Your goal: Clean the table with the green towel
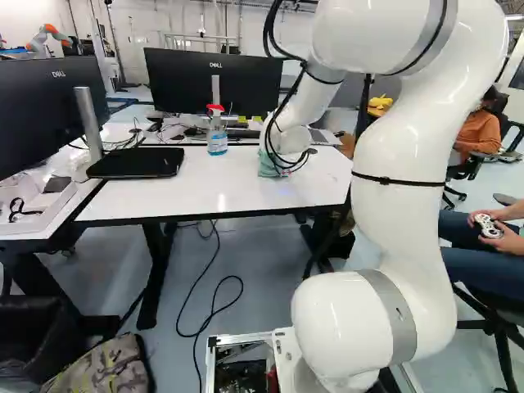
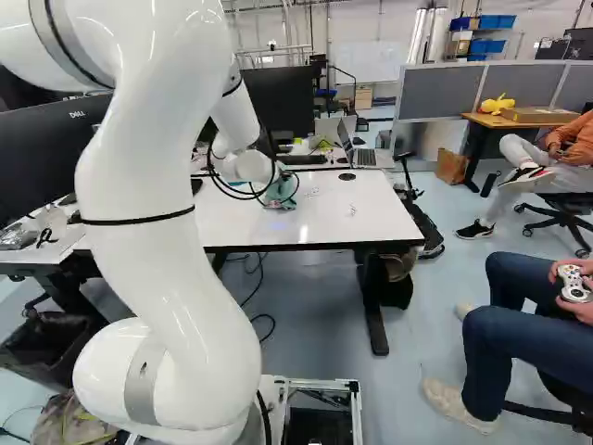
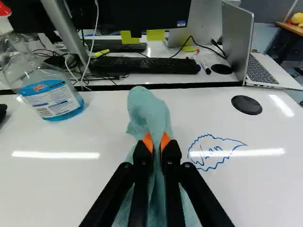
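Observation:
The gripper (image 1: pixel 281 164) hangs low over the white table (image 1: pixel 164 201), its fingers hidden behind cables and the wrist. In the wrist view the gripper (image 3: pixel 157 144) is shut on the green towel (image 3: pixel 147 111), pinched between both orange pads; cloth sticks out ahead of the fingers and drapes beneath them. The towel (image 2: pixel 279 193) appears at the table in the right base view. Blue marker scribbles (image 3: pixel 215 150) lie on the tabletop just beside the towel. Fainter marks (image 2: pixel 352 210) show in the right base view.
A spray bottle (image 1: pixel 217 133) with blue liquid and a red top stands on the table. Behind are a monitor (image 1: pixel 213 82), a keyboard (image 3: pixel 147 65) and a laptop (image 3: pixel 236 42). A black round disc (image 3: pixel 246 105) sits in the tabletop. Another robot (image 1: pixel 47 35) stands far back.

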Motion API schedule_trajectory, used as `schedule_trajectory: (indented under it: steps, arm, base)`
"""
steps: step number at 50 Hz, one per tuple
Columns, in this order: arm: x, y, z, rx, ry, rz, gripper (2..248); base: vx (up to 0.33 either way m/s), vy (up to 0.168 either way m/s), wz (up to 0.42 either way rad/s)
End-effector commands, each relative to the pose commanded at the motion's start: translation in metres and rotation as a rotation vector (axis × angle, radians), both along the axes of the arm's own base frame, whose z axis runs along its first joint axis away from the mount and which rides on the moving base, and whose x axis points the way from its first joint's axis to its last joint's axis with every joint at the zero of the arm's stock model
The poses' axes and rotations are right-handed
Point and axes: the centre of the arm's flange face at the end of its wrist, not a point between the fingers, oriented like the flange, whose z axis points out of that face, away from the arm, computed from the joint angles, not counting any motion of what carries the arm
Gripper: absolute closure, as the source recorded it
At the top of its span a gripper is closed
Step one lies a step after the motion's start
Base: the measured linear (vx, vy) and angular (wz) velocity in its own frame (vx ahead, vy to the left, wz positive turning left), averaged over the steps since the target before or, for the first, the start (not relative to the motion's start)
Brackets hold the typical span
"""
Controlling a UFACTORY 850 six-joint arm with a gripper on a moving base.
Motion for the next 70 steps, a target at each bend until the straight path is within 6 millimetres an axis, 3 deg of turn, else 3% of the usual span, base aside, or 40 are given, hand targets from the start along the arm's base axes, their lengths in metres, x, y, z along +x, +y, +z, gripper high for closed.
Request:
schedule_trajectory:
  steps: [12, 70]
  arm:
    - [0.011, -0.016, -0.014, 0.000, 0.002, -0.028, 212]
    - [0.007, -0.016, -0.026, 0.003, 0.116, -0.028, 212]
  base:
    - [0.000, 0.000, 0.000]
    - [0.000, 0.000, 0.000]
